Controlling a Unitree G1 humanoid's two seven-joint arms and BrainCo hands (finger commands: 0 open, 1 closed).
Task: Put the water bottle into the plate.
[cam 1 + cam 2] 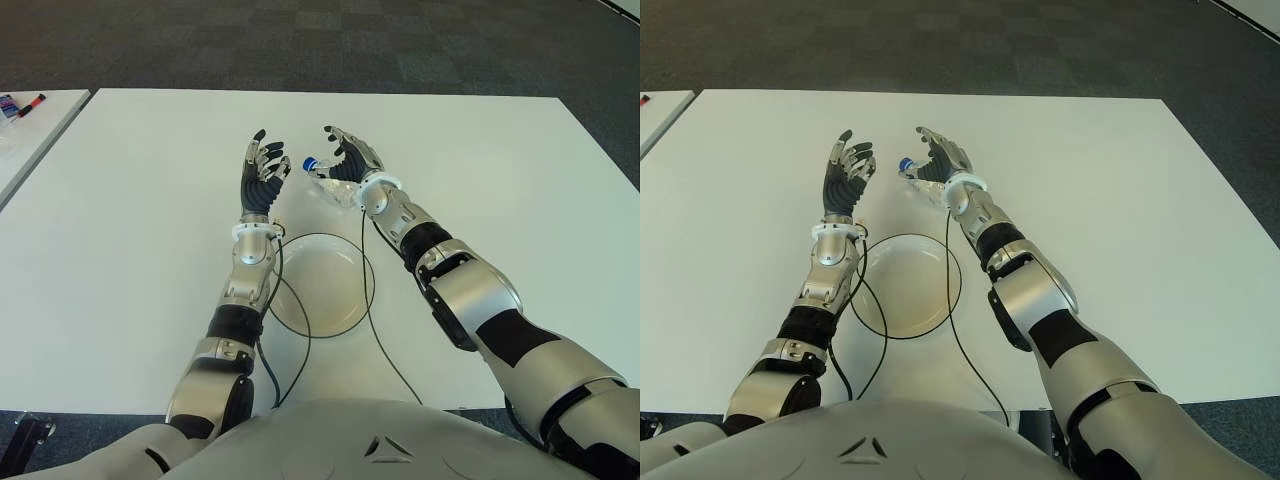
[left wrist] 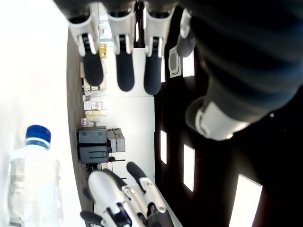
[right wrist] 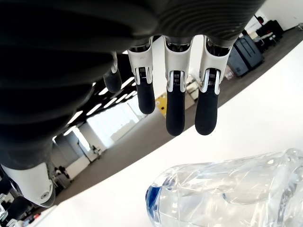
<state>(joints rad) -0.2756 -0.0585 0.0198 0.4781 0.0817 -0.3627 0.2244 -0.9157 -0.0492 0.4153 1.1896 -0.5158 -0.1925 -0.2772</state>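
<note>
A clear water bottle (image 1: 328, 185) with a blue cap (image 1: 310, 164) lies on its side on the white table (image 1: 120, 230), just beyond the round clear plate (image 1: 318, 283). My right hand (image 1: 350, 156) hovers over the bottle with fingers spread, not touching it; in the right wrist view the bottle (image 3: 227, 194) lies below the straight fingers (image 3: 175, 106). My left hand (image 1: 262, 172) stands upright left of the cap, fingers extended and holding nothing. The left wrist view shows the bottle (image 2: 33, 184) beside that open palm.
A second white table (image 1: 30, 130) with a few small items (image 1: 20, 104) stands at the far left. Dark carpet (image 1: 400, 45) lies beyond the table. Thin black cables (image 1: 290, 340) run along both forearms and across the plate.
</note>
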